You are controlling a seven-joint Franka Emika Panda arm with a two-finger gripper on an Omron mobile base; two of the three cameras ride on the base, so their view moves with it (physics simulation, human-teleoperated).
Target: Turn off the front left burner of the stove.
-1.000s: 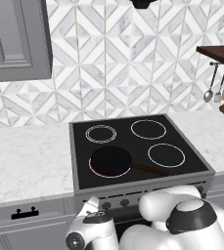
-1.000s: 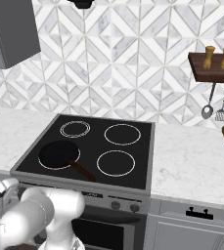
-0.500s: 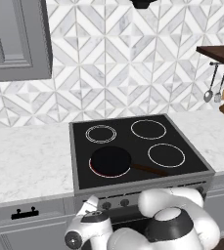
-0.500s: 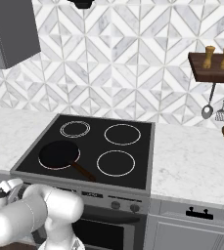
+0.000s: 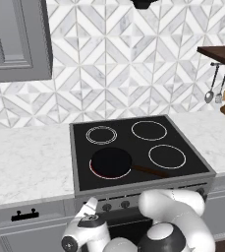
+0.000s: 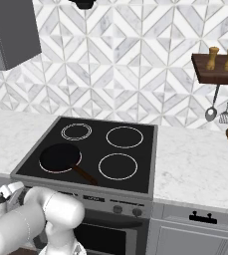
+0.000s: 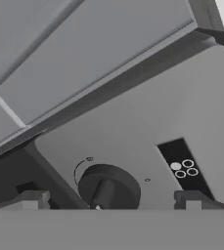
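The stove (image 5: pixel 131 145) has a black glass top with four circles. Its front left burner (image 5: pixel 95 170) shows a reddish rim around the black frying pan (image 5: pixel 111 161) that sits on it; the pan (image 6: pixel 59 156) points its handle to the right. In the hand view a round dark knob (image 7: pixel 108 188) on the grey front panel lies close ahead. My gripper (image 7: pixel 111 202) is open, with one fingertip on each side of the knob and apart from it. The hand (image 5: pixel 86 222) hangs at the left end of the panel.
Beside the knob a small black label (image 7: pixel 183 168) shows four circles, one filled white. More knobs (image 5: pixel 125 203) line the panel. Marble counters flank the stove, with grey drawers (image 5: pixel 24 214) below. A shelf with hanging utensils (image 6: pixel 214 110) is at the right.
The arm's elbow has sunk lower and swung left in front of the oven. The hand has stayed at the left end of the front panel.
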